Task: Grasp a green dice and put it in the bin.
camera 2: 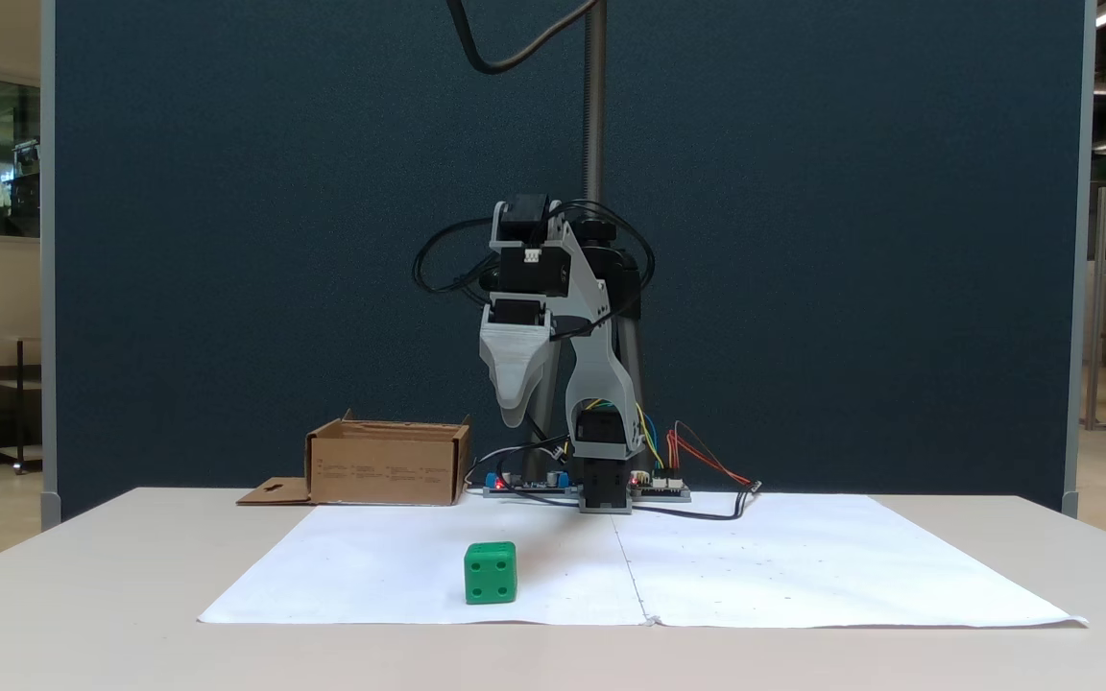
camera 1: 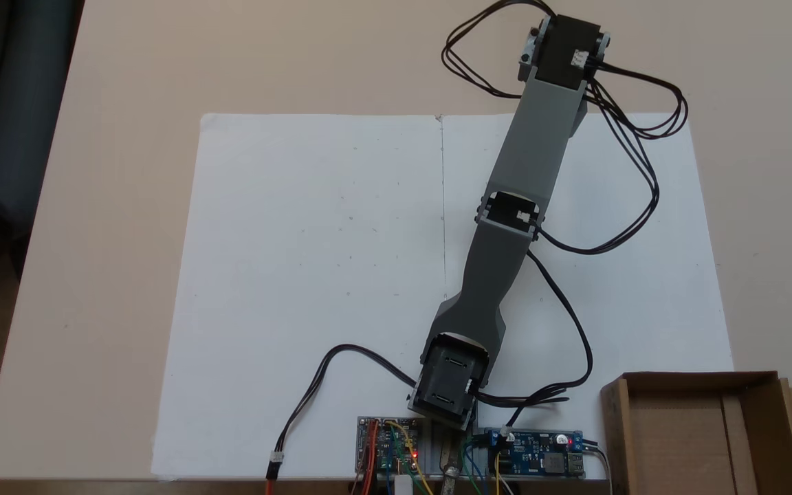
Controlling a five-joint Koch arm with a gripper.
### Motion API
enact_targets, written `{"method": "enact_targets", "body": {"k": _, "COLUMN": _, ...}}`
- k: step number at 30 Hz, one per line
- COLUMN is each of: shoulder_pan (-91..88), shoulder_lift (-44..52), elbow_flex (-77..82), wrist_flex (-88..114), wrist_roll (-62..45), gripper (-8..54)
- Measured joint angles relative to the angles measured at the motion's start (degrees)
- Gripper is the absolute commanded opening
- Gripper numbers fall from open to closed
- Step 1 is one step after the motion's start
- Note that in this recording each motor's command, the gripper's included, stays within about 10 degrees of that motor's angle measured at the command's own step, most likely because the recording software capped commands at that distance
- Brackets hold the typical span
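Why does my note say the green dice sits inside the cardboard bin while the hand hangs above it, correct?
Not quite. In a fixed view the green dice sits on the white paper, apart from the bin; the hand does hang above the dice.

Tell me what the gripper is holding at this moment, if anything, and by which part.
Nothing is held. In a fixed view the gripper hangs well above the table, and the green dice sits alone on the white paper, apart from the bin.

One fixed view looks straight down; another faces the arm (camera 2: 563,384) at table level, sharing the paper (camera 1: 313,275).
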Motion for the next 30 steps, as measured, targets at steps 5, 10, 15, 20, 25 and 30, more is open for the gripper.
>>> {"method": "enact_targets", "body": {"k": 5, "shoulder_pan": -1.7, "shoulder_lift": -0.6, "elbow_flex": -0.1, "wrist_flex": 0.0, "wrist_roll": 1.2, "gripper": 46.8}}
{"method": "enact_targets", "body": {"k": 10, "shoulder_pan": -2.2, "shoulder_lift": -1.1, "elbow_flex": -0.1, "wrist_flex": 0.0, "wrist_roll": 3.7, "gripper": 46.8}}
{"method": "enact_targets", "body": {"k": 15, "shoulder_pan": -2.4, "shoulder_lift": -1.1, "elbow_flex": -0.1, "wrist_flex": 0.0, "wrist_roll": 5.8, "gripper": 46.8}}
{"method": "enact_targets", "body": {"k": 20, "shoulder_pan": -2.4, "shoulder_lift": -3.6, "elbow_flex": -2.5, "wrist_flex": 0.0, "wrist_roll": 7.6, "gripper": 46.6}}
{"method": "enact_targets", "body": {"k": 25, "shoulder_pan": -2.4, "shoulder_lift": -5.3, "elbow_flex": -2.9, "wrist_flex": 0.0, "wrist_roll": 9.1, "gripper": 46.6}}
{"method": "enact_targets", "body": {"k": 30, "shoulder_pan": -2.4, "shoulder_lift": -6.9, "elbow_flex": -4.9, "wrist_flex": 0.0, "wrist_roll": 9.2, "gripper": 46.6}}
